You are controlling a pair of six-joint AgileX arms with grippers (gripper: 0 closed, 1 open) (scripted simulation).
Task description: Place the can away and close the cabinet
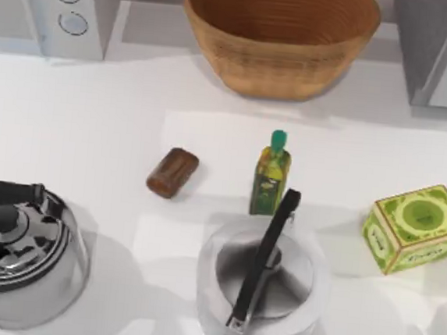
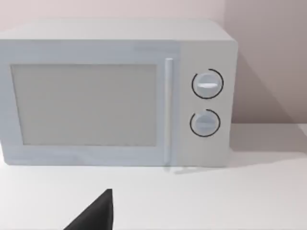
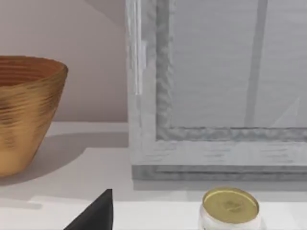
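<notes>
The can (image 3: 230, 209) stands upright on the white table just in front of the cabinet (image 3: 216, 86). Its flat gold lid faces up and its body looks pale, whitish. It is apart from the cabinet's base, not touching it. The cabinet is a grey box with a ridged, silvery frame around a pale front panel. From above, the cabinet (image 1: 445, 50) sits at the back right corner of the table; whether its door is open cannot be told.

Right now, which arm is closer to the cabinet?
Right. The right gripper sits just before the cabinet, the can in front of it; the left gripper faces the microwave at the table's left.
</notes>
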